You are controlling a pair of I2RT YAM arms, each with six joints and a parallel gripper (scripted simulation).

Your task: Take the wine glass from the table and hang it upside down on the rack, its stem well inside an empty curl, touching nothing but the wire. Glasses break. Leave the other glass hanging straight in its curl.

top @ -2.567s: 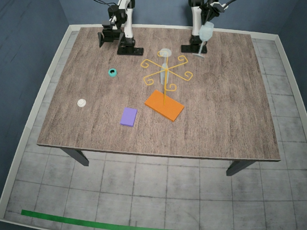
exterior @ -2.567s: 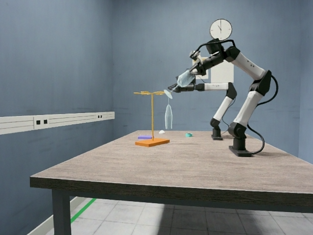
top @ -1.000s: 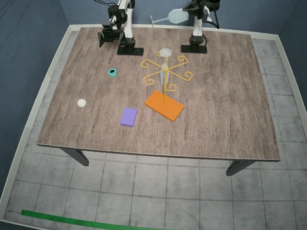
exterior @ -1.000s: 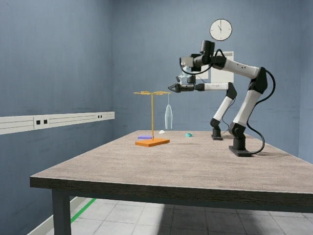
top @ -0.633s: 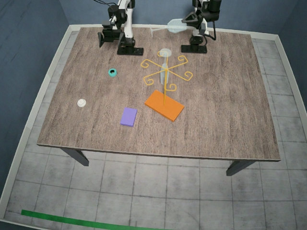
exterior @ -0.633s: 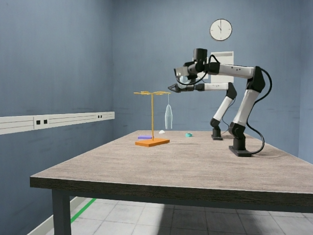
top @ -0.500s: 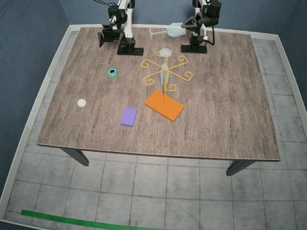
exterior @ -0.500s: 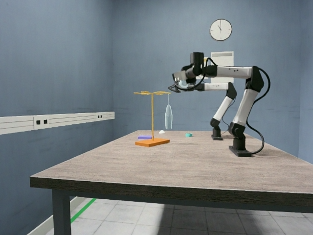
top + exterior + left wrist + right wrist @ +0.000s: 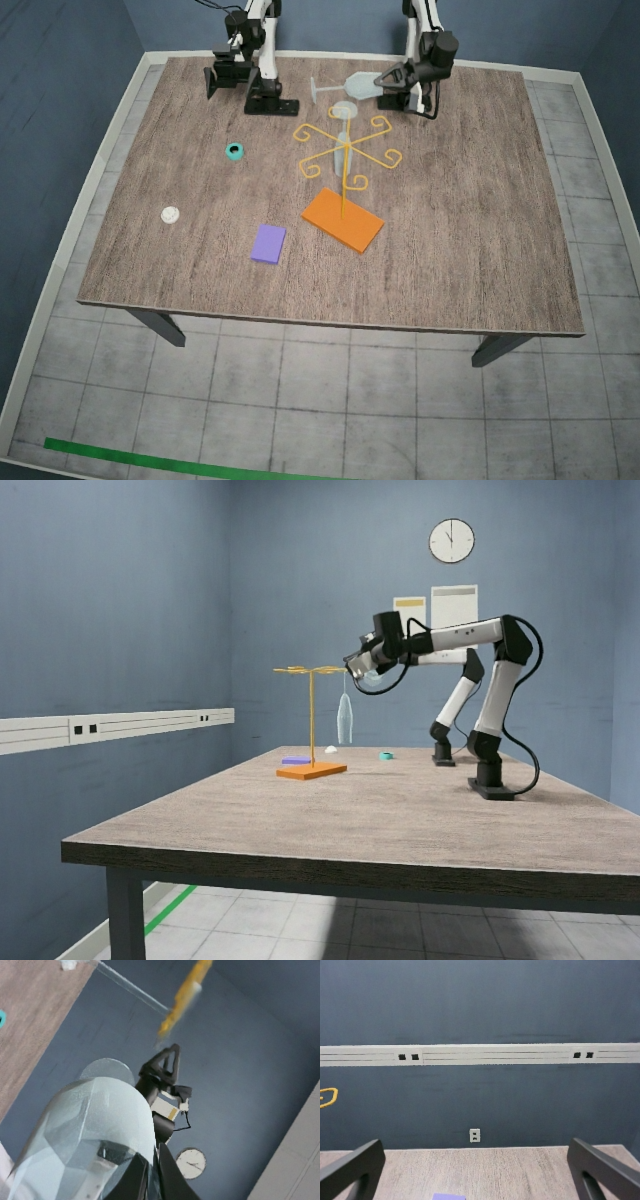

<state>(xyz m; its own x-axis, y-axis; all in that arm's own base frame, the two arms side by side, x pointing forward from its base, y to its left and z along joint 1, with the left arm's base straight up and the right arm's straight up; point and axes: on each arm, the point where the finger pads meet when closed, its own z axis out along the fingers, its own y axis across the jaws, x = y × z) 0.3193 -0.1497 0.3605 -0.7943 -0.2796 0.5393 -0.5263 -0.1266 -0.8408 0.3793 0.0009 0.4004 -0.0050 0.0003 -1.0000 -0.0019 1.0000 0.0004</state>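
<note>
My left gripper (image 9: 381, 81) (image 9: 381, 668) (image 9: 153, 1152) is pinching the clear, long-stemmed wine glass (image 9: 363, 85) (image 9: 373, 677) (image 9: 100, 1105) sideways; my right (image 9: 229, 94) (image 9: 476, 1146) is gaping. I'm needing to upend it toward the yellow wire rack (image 9: 344, 180) (image 9: 312, 717) (image 9: 187, 995) (image 9: 336, 1096).

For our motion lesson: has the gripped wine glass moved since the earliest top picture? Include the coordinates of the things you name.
Yes: its foot (image 9: 313, 90) (image 9: 107, 1066) swung from beside the left arm's base (image 9: 382, 104) (image 9: 504, 796) toward the right arm's base (image 9: 293, 110) (image 9: 448, 763).
</note>
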